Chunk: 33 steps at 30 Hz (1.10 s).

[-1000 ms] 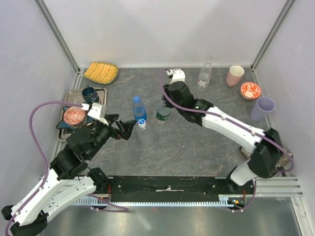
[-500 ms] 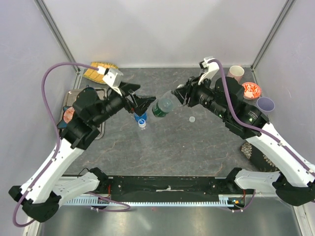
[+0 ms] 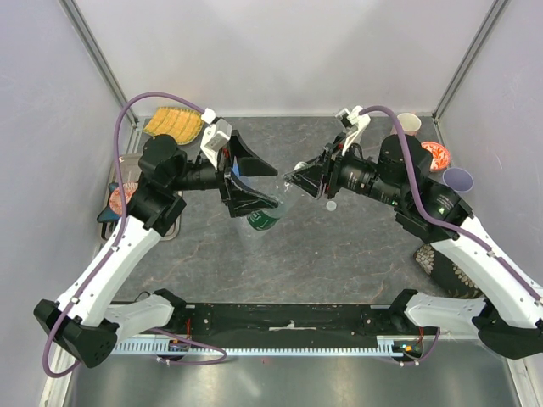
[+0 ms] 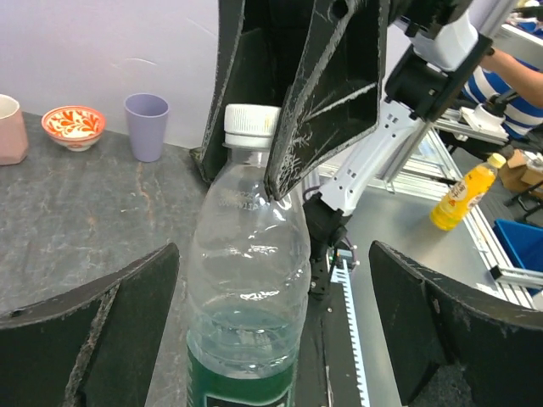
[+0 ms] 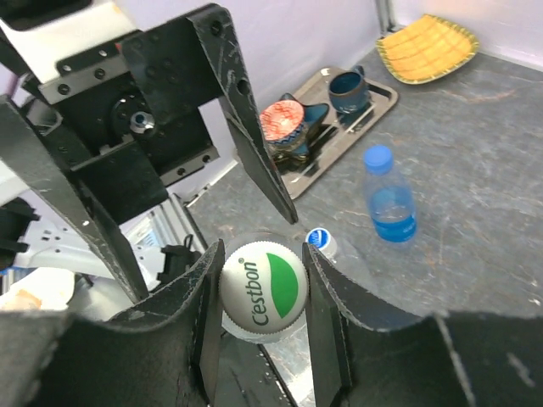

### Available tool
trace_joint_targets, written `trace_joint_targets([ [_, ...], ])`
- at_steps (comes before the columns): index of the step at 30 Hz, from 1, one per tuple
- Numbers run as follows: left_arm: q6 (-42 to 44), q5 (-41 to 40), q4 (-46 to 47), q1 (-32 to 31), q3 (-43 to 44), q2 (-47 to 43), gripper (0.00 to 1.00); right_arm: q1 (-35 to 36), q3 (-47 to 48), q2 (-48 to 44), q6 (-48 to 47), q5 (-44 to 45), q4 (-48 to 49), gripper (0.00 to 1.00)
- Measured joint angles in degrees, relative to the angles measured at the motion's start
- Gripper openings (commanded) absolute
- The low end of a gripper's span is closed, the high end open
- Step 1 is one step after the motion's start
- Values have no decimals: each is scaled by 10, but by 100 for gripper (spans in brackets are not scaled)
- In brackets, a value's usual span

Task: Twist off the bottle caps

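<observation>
The green-labelled bottle [image 3: 265,214] appears raised off the tabletop [image 3: 339,254] at mid-scene. Its long axis is slanted from the cap [image 5: 263,288], on the right, down toward the near left. The cap is clenched by the right claw [image 3: 297,181]. The body is straddled, untouched, by the released left claw [image 4: 273,250], which is judged best placed to grip it.

Caps [image 5: 263,292] [image 5: 377,157] [image 5: 320,239] [image 3: 331,204] four; bottles [image 4: 246,280] [image 5: 388,208] [image 5: 326,248] four; red patterned bowls [image 4: 74,121] [image 5: 282,114] two; pastel cups [image 4: 146,125] [image 3: 409,125] two.
</observation>
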Motion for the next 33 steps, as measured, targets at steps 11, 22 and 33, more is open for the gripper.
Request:
trace_joint_targets([
  [11, 16, 29, -13, -1, -8, 0, 98, 0, 0, 13, 49, -79, 74, 0],
  [22, 43, 31, -48, -14, -10, 5, 83, -1, 7, 23, 60, -90, 89, 0],
  [33, 60, 35, -66, -23, -11, 9, 52, -3, 7, 27, 52, -85, 88, 3],
])
